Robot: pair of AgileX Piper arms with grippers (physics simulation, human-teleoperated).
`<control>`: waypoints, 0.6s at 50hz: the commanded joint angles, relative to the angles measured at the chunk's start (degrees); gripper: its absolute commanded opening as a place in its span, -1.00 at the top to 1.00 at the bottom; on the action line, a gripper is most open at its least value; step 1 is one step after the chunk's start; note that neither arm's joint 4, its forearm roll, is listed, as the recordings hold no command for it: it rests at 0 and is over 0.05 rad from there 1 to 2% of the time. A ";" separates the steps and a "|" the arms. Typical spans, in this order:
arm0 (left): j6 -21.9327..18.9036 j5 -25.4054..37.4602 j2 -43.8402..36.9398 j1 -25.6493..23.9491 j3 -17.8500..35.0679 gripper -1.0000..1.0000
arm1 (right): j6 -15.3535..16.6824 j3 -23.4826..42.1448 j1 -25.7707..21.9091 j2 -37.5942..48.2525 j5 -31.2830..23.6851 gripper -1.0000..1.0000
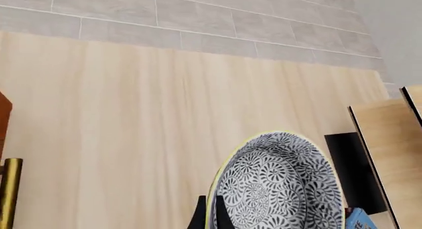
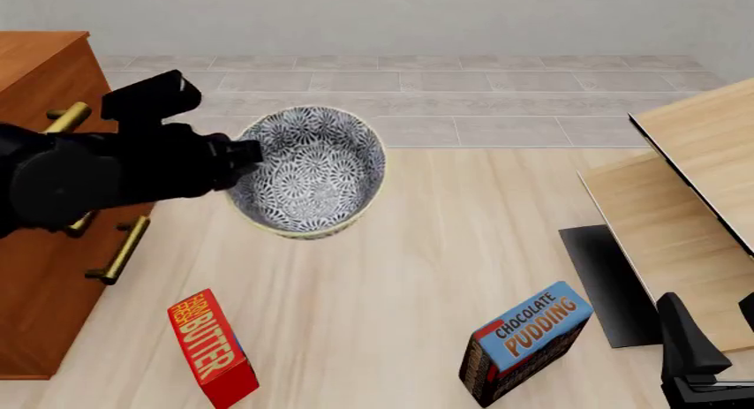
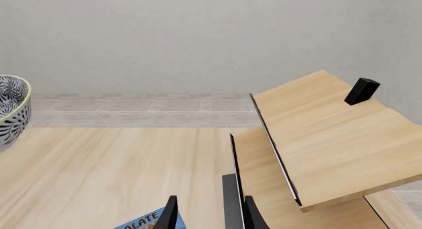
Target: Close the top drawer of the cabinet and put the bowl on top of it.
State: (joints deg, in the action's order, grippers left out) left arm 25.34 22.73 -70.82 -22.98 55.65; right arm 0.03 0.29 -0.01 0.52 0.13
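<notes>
The left arm hides most of the cabinet front, so the top drawer cannot be judged pushed in or out. The left gripper is closed on the bowl rim; it holds the bowl up. The right gripper is cut off at the front view's lower right corner. The chocolate pudding box is whole in that view.

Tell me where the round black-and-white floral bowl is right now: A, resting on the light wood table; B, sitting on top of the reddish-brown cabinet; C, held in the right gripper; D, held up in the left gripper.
D: the black-and-white floral bowl is lifted and tilted above the table, its rim pinched by the left gripper; the right gripper holds nothing.
</notes>
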 commanded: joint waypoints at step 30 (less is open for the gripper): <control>-2.22 19.71 15.47 5.82 10.84 1.00 | 0.00 -0.04 0.01 -0.09 -0.03 -1.00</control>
State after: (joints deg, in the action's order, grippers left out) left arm 23.88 37.91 -58.46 -18.85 63.30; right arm 0.03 0.29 -0.01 0.52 0.13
